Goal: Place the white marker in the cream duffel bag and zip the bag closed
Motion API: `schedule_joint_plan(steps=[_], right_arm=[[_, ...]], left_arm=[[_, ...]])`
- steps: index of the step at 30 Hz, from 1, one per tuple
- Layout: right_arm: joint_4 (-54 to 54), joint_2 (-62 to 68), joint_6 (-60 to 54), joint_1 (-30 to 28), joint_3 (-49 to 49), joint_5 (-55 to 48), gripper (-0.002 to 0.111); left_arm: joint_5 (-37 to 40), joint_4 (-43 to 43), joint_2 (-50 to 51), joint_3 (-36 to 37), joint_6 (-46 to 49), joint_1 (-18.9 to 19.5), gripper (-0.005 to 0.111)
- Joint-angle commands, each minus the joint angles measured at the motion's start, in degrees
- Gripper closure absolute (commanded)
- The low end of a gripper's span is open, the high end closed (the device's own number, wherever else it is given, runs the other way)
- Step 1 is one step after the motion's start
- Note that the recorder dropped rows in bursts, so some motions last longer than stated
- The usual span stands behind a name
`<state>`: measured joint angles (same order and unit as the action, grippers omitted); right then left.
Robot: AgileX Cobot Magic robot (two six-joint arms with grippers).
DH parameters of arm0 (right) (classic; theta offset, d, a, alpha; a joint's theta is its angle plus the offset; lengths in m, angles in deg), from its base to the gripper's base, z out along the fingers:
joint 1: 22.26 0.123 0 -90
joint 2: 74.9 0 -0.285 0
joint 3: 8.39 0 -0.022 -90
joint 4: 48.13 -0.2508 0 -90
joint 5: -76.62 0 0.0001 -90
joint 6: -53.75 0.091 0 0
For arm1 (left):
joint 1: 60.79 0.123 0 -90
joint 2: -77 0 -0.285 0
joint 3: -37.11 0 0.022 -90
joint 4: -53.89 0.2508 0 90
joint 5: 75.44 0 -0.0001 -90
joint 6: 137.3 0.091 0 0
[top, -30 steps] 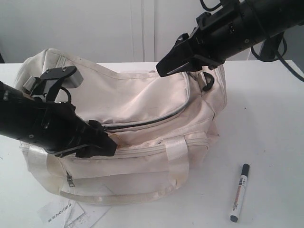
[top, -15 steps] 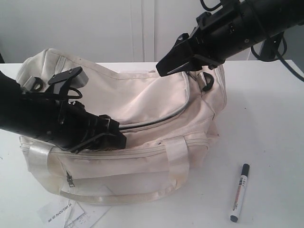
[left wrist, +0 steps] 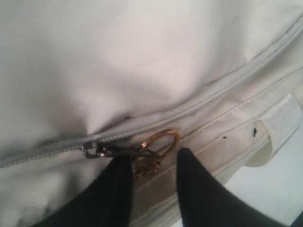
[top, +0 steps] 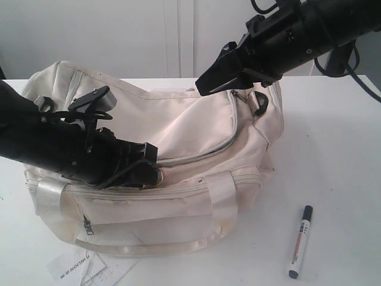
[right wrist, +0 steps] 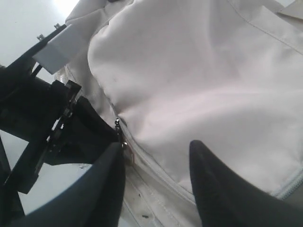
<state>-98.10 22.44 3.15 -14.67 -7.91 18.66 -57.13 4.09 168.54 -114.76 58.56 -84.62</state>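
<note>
Left gripper (left wrist: 152,157) slid toward three o'clock along the zip (left wrist: 208,101) of the bag (top: 196,125), jaws narrowing astride its ring (left wrist: 163,139), pinch unclear. Right gripper (right wrist: 156,144) hung spread. Marker (top: 300,241) lay outside at four o'clock, unpacked.

Print on the white marker (top: 300,241) and paper tag (top: 77,266) is illegible.

Left arm (top: 53,149) across cream duffel bag (top: 196,125)
</note>
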Motion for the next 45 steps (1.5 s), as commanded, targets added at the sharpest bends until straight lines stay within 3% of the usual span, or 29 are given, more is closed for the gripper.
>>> schedule_joint_plan(steps=[1,16,18,20,22,25,29,32,38,45], right_arm=[[-0.58,-0.05,-0.72,0.03,0.29,-0.18,0.066],[-0.47,-0.05,-0.72,0.03,0.29,-0.80,0.066],[-0.47,-0.05,-0.72,0.03,0.29,-1.37,0.066],[-0.47,-0.05,-0.72,0.03,0.29,-2.45,0.066],[-0.47,-0.05,-0.72,0.03,0.29,-2.91,0.066],[-0.47,-0.05,-0.72,0.03,0.29,-2.91,0.066],[-0.35,-0.05,-0.72,0.03,0.29,-2.55,0.066],[-0.35,-0.05,-0.72,0.03,0.29,-2.33,0.066],[-0.35,-0.05,-0.72,0.03,0.29,-2.11,0.066],[-0.35,-0.05,-0.31,0.03,0.29,-1.85,0.066]], left_arm=[[0.00,-1.13,-0.02,-0.35,2.25,-0.24,0.106],[2.90,8.02,-8.45,-0.35,5.86,-0.24,0.107],[3.02,11.75,-9.06,-0.35,5.97,-0.24,0.103],[3.31,14.43,-9.47,-0.62,7.51,-0.24,0.090],[4.36,17.16,-9.71,-1.05,15.99,-0.24,0.075],[7.06,17.76,-9.76,-1.50,36.29,-0.24,0.056],[7.15,15.58,-9.76,-1.50,60.75,-0.24,0.056],[6.93,11.87,-9.50,-1.50,72.81,-0.24,0.059],[8.13,-2.94,-5.61,-1.50,90.95,-0.24,0.060],[7.84,-3.30,-2.13,-1.50,93.63,-0.34,0.060]])
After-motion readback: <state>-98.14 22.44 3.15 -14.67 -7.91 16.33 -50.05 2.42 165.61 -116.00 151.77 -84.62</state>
